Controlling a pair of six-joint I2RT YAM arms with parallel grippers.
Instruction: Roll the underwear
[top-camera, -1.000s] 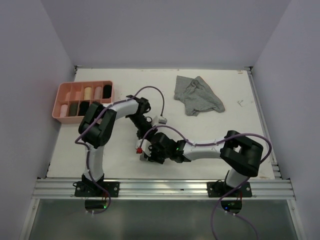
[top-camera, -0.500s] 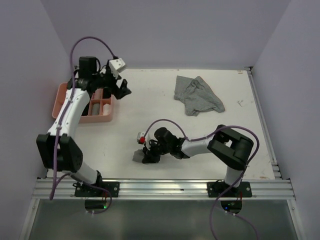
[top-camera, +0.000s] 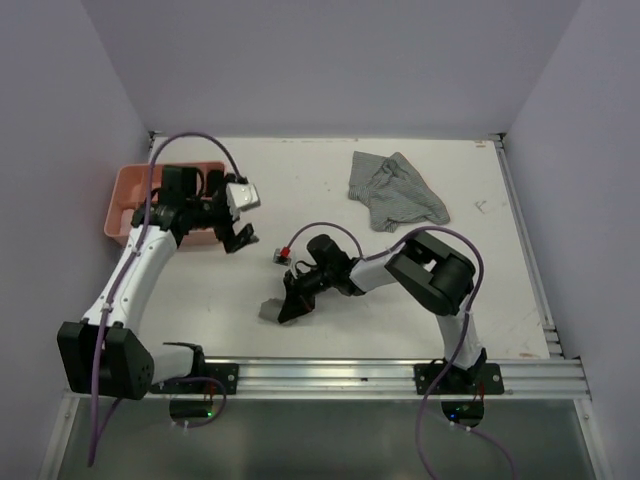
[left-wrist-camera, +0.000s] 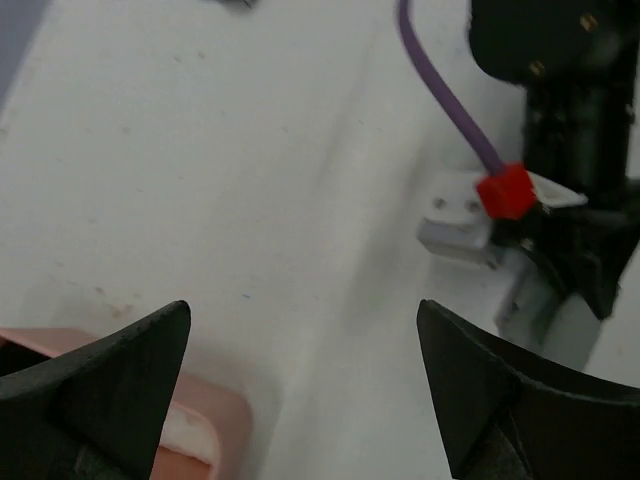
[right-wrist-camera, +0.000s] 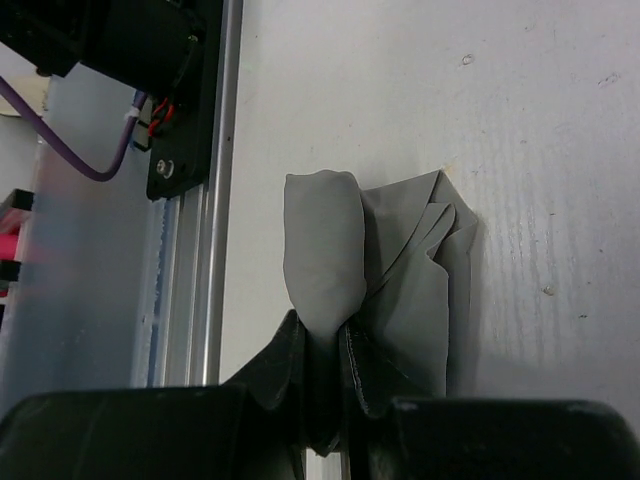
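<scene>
Underwear in plain grey is pinched between the fingers of my right claw, which is closed on its near end. It lies on the white table close to the near rail, left of centre.

In the right wrist view the rolled part is a smooth tube. Its long axis runs straight out from my fingertips, roughly parallel to the rail, and its far end is blunt and rounded. The rest of the fabric touches the tube on the side away from the rail, lying flat in loose, overlapping folds.

My left claw is spread wide with nothing between its fingers. It is held over the table just beside the pink tray at the left edge.

I count two garments on the table: the grey one I hold, and a grey striped pair. The striped pair lies crumpled toward the far right, well apart from both claws, with its longer side slanting from far left to near right. There is one tray; my left arm covers most of its compartments, so I cannot tell what is in them.
</scene>
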